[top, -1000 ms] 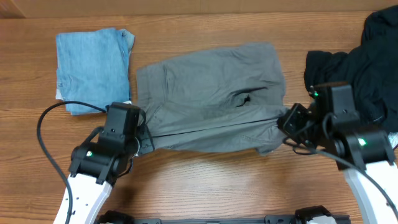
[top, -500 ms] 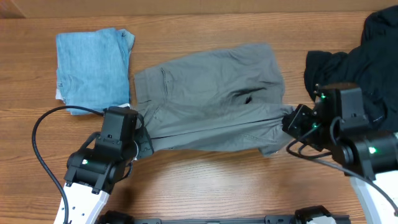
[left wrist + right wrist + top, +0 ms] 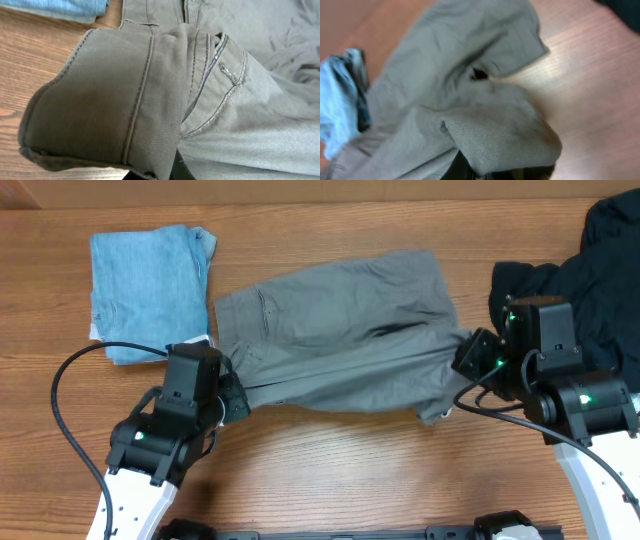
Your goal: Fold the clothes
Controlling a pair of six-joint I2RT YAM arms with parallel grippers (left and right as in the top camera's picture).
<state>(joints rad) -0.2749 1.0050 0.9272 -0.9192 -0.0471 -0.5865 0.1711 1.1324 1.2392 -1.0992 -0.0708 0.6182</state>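
- The table [image 3: 330, 480] is brown wood with a lengthwise grain. Nothing lies on its near strip, where the two arms reach in.
- The left fingers [image 3: 232, 396] are at the near left corner of the grey shorts [image 3: 340, 330]. They are clamped on a hemmed edge, which is lifted off the wood.
- In the left wrist view that edge is rolled over itself into a thick, stitched fold. It drapes over the fingers and hides all but a dark sliver of them at the bottom of the frame.
- The right fingers [image 3: 470, 360] are at the near right corner of the shorts and are closed on the cloth there.
- In the right wrist view a hump of grey fabric covers the fingers, with only dark bits showing below it.
- Between the two grips the near edge of the shorts is pulled into a taut line, raised and drawn over the lower layer.
- The shorts lie mid-table, tilted so the right end sits farther back. They are plain grey-green twill, creased, with a pocket seam near the left end and a small dark gap near the middle.
- A folded light blue garment [image 3: 145, 290] lies flat at the far left, just beside the shorts.
- A heap of black clothes [image 3: 600, 270] sits unfolded at the far right corner, close behind the right arm.
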